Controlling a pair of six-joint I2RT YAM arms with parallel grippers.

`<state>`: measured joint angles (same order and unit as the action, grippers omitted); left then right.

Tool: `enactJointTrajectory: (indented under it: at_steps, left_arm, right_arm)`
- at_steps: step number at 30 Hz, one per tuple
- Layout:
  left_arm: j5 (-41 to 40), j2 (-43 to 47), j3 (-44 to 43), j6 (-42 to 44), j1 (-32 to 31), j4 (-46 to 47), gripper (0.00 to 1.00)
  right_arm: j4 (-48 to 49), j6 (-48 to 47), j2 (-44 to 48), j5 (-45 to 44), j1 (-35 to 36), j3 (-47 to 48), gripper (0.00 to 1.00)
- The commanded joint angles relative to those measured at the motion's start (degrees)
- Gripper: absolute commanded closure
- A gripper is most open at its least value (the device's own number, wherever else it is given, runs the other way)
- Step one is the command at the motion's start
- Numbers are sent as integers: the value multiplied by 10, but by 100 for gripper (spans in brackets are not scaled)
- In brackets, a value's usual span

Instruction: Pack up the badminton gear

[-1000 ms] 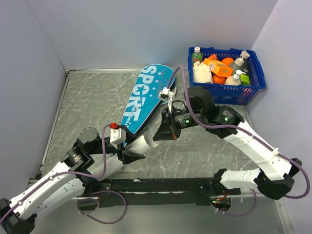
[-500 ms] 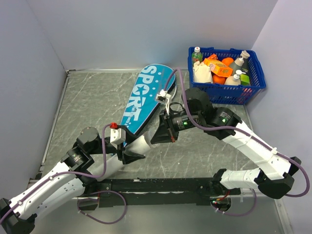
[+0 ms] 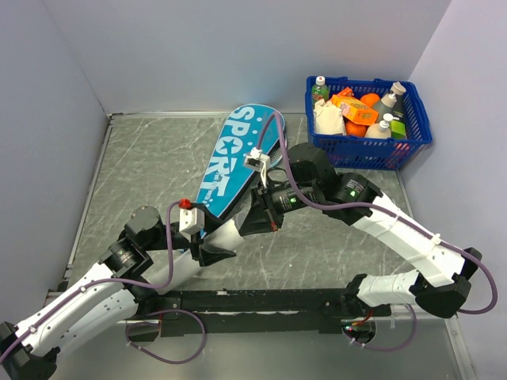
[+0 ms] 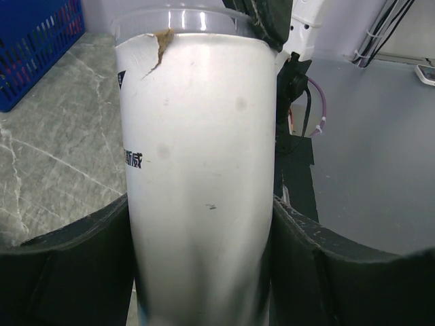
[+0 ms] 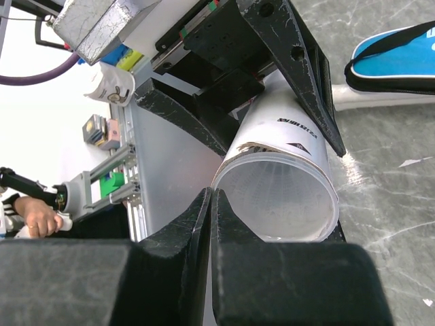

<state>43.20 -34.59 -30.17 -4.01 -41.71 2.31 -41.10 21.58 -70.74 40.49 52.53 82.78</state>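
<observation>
My left gripper [image 3: 215, 250] is shut on the long white tube [image 3: 231, 231] and holds it off the table, its mouth tilted up and to the right. In the left wrist view the tube [image 4: 200, 163] fills the gap between the fingers [image 4: 299, 251]. My right gripper [image 3: 258, 221] is at the tube's mouth. In the right wrist view its jaws [image 5: 211, 195] are shut with nothing between them, their tips beside the left rim of the translucent cap [image 5: 275, 200]. The blue SPORT bag [image 3: 238, 154] lies flat behind the tube.
A blue mesh basket [image 3: 412, 138] of bottles and packets stands at the back right. Grey walls close in the left, back and right sides. The arms' black base rail [image 3: 261, 301] runs along the near edge.
My right gripper has moved left and down toward the tube's mouth. The left arm and the tube have stayed still.
</observation>
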Motion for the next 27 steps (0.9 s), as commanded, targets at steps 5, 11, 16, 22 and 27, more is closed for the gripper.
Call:
enactJointTrajectory:
  at_steps: [5,11,16,22,27]
  left_arm:
    - [6,5,6,14,-3,22,99]
    - [6,6,6,14,-3,21,99]
    - [8,6,6,14,-4,22,99]
    - [12,11,7,14,-4,24,99]
    - [16,17,9,12,-5,27,99]
  right_arm:
    - [20,-5,-7,1,7,-9,83]
    - [28,-1,-12,6,11,-17,69]
    - [55,12,-12,6,13,-27,56]
    - [95,37,-20,-20,13,-38,49]
    - [134,62,-32,-50,5,-57,48]
